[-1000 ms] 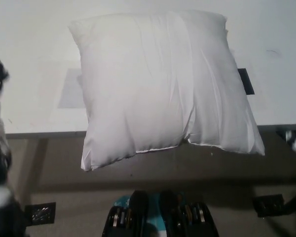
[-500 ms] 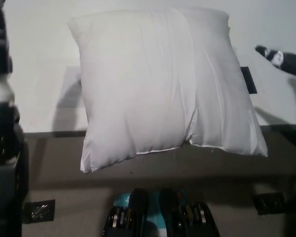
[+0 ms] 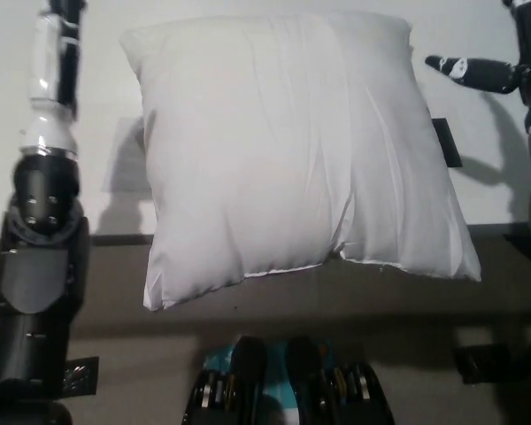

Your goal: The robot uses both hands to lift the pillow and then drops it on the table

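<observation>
— Where does the pillow (image 3: 292, 150) lie?
— It rests on the white table (image 3: 496, 190), its near edge hanging over the table's front rim.
— And the left hand (image 3: 57, 18)?
— It rises at the picture's upper left, beside the pillow, mostly cut off by the frame; whether its fingers are apart cannot be told.
— The right hand (image 3: 478, 71)?
— It hovers off the pillow's upper right corner, one dark finger pointing toward it, holding nothing.

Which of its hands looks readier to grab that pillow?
Right, probably. The black right hand shows beside the pillow, pointing toward its upper corner; the left hand runs off the picture's top.
</observation>
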Controlling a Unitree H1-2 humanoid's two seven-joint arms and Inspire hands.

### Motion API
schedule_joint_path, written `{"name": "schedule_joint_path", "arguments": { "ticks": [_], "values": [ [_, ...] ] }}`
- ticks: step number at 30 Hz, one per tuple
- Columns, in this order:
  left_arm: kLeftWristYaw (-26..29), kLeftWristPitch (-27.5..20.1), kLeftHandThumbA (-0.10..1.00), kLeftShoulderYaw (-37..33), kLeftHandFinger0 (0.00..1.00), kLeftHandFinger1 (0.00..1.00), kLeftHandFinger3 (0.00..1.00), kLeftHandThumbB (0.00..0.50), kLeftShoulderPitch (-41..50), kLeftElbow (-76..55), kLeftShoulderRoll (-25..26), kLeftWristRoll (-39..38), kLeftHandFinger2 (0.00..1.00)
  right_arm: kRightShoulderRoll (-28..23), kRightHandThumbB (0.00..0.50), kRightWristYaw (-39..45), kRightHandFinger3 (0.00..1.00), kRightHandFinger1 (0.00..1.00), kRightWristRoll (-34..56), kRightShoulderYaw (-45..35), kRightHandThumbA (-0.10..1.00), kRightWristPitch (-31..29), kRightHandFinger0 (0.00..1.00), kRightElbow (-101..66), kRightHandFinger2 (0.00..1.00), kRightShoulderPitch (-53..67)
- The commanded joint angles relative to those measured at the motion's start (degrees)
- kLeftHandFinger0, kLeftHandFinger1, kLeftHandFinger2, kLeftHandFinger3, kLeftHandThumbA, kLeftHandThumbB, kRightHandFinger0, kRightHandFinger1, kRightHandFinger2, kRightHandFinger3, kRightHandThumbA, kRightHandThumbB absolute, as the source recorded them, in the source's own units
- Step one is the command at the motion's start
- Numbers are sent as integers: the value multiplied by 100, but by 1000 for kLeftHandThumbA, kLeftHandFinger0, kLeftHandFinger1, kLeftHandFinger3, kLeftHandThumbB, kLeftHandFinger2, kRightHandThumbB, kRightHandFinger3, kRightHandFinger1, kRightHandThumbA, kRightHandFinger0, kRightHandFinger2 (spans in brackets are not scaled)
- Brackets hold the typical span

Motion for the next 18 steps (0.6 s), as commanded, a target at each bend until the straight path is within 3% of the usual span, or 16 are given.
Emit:
{"name": "schedule_joint_path", "arguments": {
  "ticks": [1, 3, 5, 6, 8, 9, 10, 11, 13, 18],
  "values": [
    [103, -294, 1000, -23, 1000, 1000, 1000, 129, -328, 296, -177, -131, 1000, 56, 246, -180, 1000, 1000, 299, -72, 1000, -457, 1000, 594, 1000, -363],
    [111, -411, 1000, -65, 1000, 1000, 1000, 113, -290, 430, -232, -77, 1000, 65, 208, -225, 1000, 1000, 291, -49, 1000, -631, 1000, 838, 1000, -360],
    [162, -281, 1000, -86, 1000, 1000, 1000, 80, -179, 496, -365, -46, 1000, 118, 212, -271, 1000, 1000, 334, -71, 1000, -667, 1000, 1214, 1000, -344],
    [222, -347, 1000, -121, 1000, 1000, 1000, 30, -157, 743, -430, 10, 1000, 132, 238, -314, 1000, 1000, 331, -64, 1000, -718, 1000, 1582, 1000, -345],
    [296, -459, 1000, -150, 1000, 1000, 1000, 28, -140, 980, -461, 75, 1000, 128, 236, -366, 1000, 1000, 331, -37, 1000, -905, 1000, 1950, 1000, -366],
    [291, -496, 1000, -135, 1000, 1000, 1000, 55, -142, 1122, -491, 29, 1000, 132, 234, -416, 1000, 1000, 315, -25, 1000, -917, 1000, 2119, 1000, -382],
    [358, -550, 1000, -154, 1000, 1000, 1000, 41, -133, 1261, -510, 80, 1000, 139, 230, -445, 1000, 1000, 304, -13, 1000, -885, 1000, 2266, 1000, -378],
    [402, -532, 1000, -165, 1000, 1000, 1000, 82, -116, 1409, -535, 100, 1000, 146, 228, -444, 1000, 1000, 340, -23, 1000, -973, 1000, 2427, 1000, -356],
    [396, -472, 1000, -140, 1000, 1000, 1000, 113, -113, 1578, -561, 37, 1000, 162, 232, -458, 1000, 1000, 380, -32, 1000, -1033, 1000, 2598, 1000, -353],
    [365, -595, 1000, -128, 1000, 1000, 1000, 151, -94, 2066, -612, -72, 1000, 262, 226, -425, 1000, 1000, 623, -122, 1000, -1491, 1000, 3178, 1000, -303]
  ]
}}
